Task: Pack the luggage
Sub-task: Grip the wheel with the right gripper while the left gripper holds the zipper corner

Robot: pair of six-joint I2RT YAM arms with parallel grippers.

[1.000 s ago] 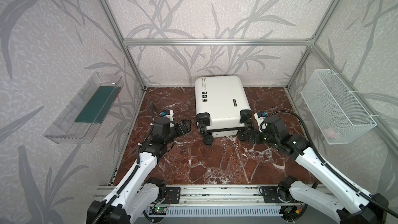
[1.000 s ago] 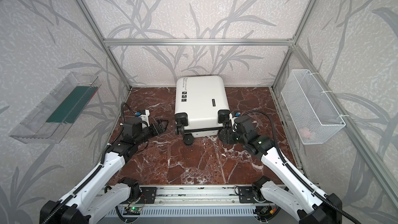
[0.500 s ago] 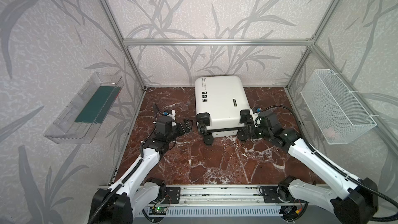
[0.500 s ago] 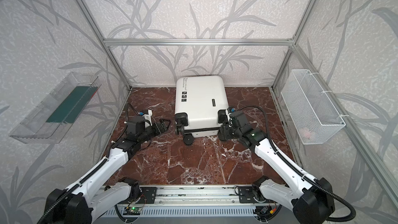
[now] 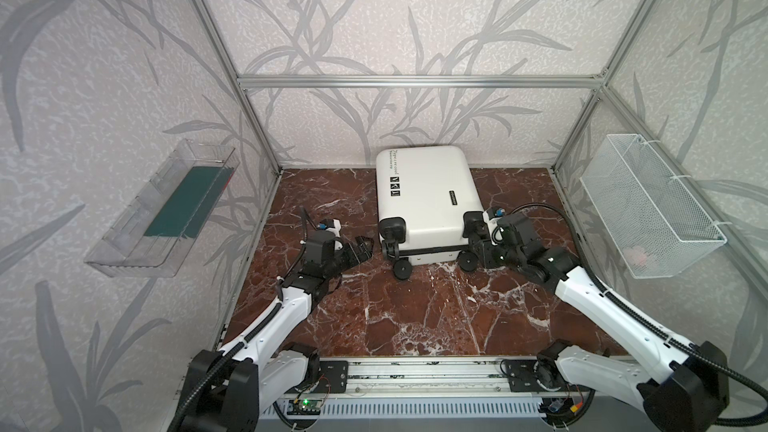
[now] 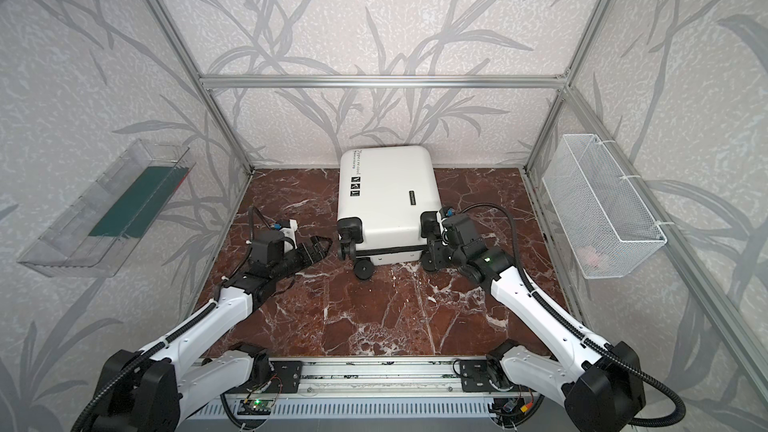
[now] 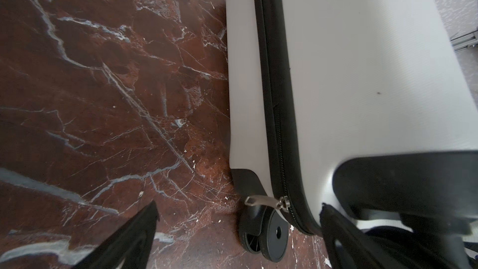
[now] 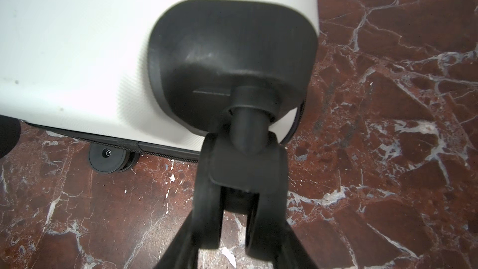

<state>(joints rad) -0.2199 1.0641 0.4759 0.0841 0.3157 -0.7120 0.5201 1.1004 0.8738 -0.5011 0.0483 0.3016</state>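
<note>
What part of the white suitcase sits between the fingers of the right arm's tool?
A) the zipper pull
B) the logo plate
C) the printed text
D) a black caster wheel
D: the right wrist view shows a caster wheel of the suitcase flanked by the right tool.

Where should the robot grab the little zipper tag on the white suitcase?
Pinch the flat metal zipper tag across its thin faces, near its free end. Probably come from the left side of the suitcase, by the wheeled end, where the open left end effector hovers. The tag sticks out from the black seam beside a wheel, so that side looks unblocked.
</note>
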